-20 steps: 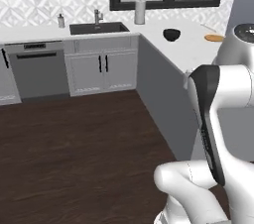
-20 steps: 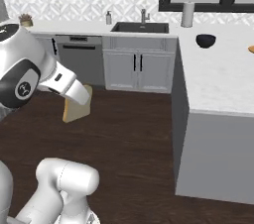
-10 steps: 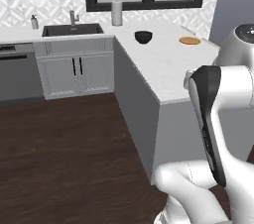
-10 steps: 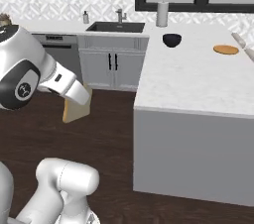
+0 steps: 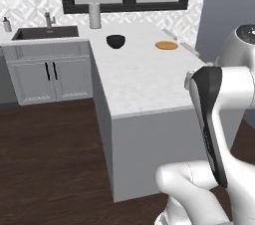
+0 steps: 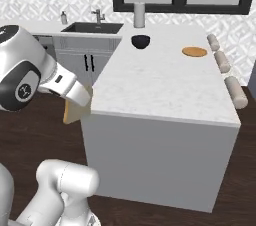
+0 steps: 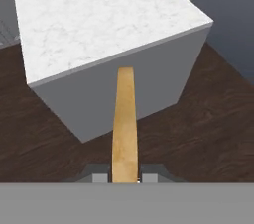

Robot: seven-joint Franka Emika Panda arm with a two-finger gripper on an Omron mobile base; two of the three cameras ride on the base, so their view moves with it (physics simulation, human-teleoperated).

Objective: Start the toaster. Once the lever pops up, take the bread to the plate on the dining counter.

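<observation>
1. Clenched on the bread point(image 7: 124, 124), the hand point(image 7: 124, 177) carries the slice edge-on, its golden crust running straight out from between the two dark fingertips point(image 7: 100, 177).
2. From the right base view the bread point(image 6: 75, 111) hangs at the end of the arm, just beside the near corner of the dining table point(image 6: 165, 85) and above the height of its top.
3. What has changed over the last second is the whole view: the base has mostly turned right, so the sink point(image 6: 92, 28) and the cabinets under it have slid off to the left and the marble table now sits square ahead but hardly nearer. That is the cameras travelling; nothing on the table has shifted by itself.
4. The hand's hold on the slice looks the same as it was a second ago, same pose beside the arm.
5. The plate point(image 5: 166, 45), a tan disc, lies toward the far end of the table point(image 5: 144, 79), well apart from the bread, with the dark bowl point(image 5: 115, 41) off to its left.
6. My reading: the toasting part is done and this is the carry. The turn has brought the plate point(image 6: 194, 51) ahead, but the slice is still short of the table edge, so it must travel across the marble before it can be laid down.
7. Catching that near corner on the way across is the thing to watch.
</observation>
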